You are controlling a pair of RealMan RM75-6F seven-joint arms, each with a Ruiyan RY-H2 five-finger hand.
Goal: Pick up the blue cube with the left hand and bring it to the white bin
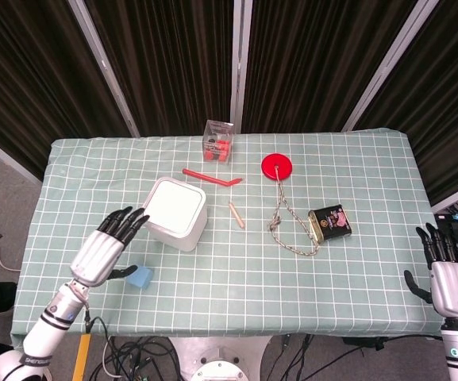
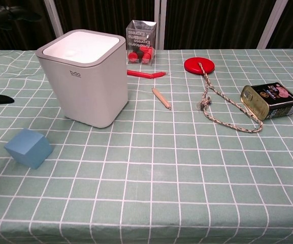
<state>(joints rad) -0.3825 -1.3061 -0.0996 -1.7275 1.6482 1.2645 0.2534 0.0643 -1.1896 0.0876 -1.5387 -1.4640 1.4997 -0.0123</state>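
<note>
— Blue cube (image 1: 140,277) lies on the tabletop (image 1: 371,262) near the front edge, at about 7 o'clock from the white bin (image 1: 174,213). Is the hand on it?

— No. In the head view the left hand (image 1: 105,248) hovers over the tabletop just beside the cube, at its 10 o'clock. Its fingers (image 1: 127,223) are stretched and spread, pointing toward the bin, and they hold nothing. The thumb reaches toward the cube, but I cannot tell if it touches.

— And in the chest view?

— Only dark fingertips show at the left edge. The cube (image 2: 28,148) sits apart from the bin (image 2: 84,76), nearer to the camera, turned with one corner forward.

— The right hand?

— The right hand (image 1: 448,278) is beyond the right edge of the tabletop, at about 4 o'clock from the bin, well apart from all things. Its fingers are straight and apart, empty.

— What else is there?

— A clear box with red pieces (image 1: 218,140) at 12 o'clock, at the far edge. A red straw (image 1: 212,176) and a small wooden stick (image 1: 236,214) lie between the box and the bin's right side. A red disc (image 1: 277,167) has a rope (image 1: 286,222) running from it toward the front, and a dark tin (image 1: 329,222) lies on its side at 3 o'clock from the rope
</note>
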